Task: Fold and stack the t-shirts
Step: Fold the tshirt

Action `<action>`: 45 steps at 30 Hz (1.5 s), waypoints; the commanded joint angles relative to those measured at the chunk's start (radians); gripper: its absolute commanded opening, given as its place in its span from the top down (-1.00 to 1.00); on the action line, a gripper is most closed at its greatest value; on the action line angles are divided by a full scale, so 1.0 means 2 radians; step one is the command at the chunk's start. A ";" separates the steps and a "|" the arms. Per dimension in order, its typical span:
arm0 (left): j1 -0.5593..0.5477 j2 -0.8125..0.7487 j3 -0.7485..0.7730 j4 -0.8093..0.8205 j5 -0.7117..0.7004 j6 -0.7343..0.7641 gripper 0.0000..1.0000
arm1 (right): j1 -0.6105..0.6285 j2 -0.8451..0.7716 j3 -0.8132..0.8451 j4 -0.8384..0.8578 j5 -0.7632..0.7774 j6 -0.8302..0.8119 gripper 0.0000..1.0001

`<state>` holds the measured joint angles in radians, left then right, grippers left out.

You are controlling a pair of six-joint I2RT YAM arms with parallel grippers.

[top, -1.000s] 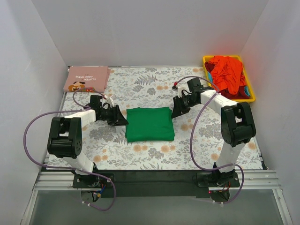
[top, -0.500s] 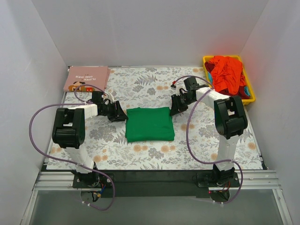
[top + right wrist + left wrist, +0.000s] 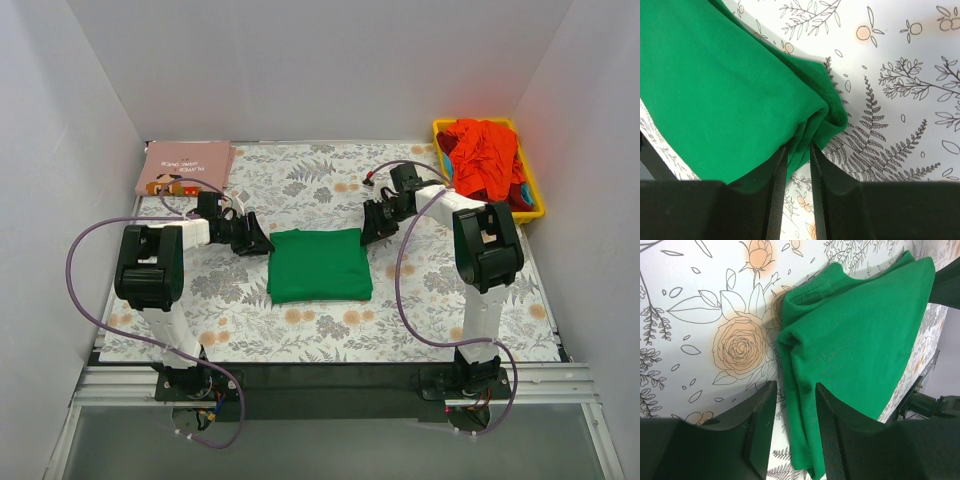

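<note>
The left gripper (image 3: 794, 390) stands part open, its two fingers straddling the folded far-left corner of the green shirt (image 3: 855, 340) without pinching it. The right gripper (image 3: 799, 150) is nearly closed at the shirt's opposite corner. Cloth bunches right at its tips, and I cannot tell whether it is gripped or only touched.

Over the last second both arms have drawn their elbows up and inward. The grippers have slid from the shirt's sides toward its far corners, and the left gripper has eased a little wider. The green shirt (image 3: 320, 265) itself has barely shifted: it lies as a neat rectangle in the middle of the counter (image 3: 300, 185), flat on the floral cloth.

I read that as the fold being finished and the arms either letting go or taking hold to carry it.

Farther back, a folded pink shirt (image 3: 185, 168) waits in the far-left corner, the likely base of the stack. At the far right, red-orange shirts (image 3: 485, 155) sit heaped and unfolded in a yellow bin (image 3: 535, 205).
</note>
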<state>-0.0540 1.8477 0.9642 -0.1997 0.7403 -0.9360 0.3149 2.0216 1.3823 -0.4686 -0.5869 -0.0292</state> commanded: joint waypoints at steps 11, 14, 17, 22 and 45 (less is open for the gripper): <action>0.002 0.034 0.030 0.009 -0.012 0.005 0.42 | 0.004 0.014 0.032 0.016 -0.017 0.006 0.94; 0.002 0.038 0.030 0.009 -0.016 0.000 0.73 | 0.004 0.008 0.028 0.015 -0.016 0.002 0.97; 0.005 0.033 0.026 0.011 -0.027 0.001 1.00 | -0.002 -0.002 0.021 0.015 -0.016 -0.003 0.97; 0.022 0.020 0.014 0.014 -0.030 0.005 1.00 | -0.028 -0.018 0.006 0.016 -0.019 -0.009 0.97; 0.062 -0.078 0.028 0.023 0.083 0.014 0.15 | -0.040 -0.089 0.031 0.017 -0.055 -0.021 -0.20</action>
<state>0.0425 1.8515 1.0069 -0.1699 0.8364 -0.9398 0.2428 1.9923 1.3952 -0.4282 -0.6613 -0.0406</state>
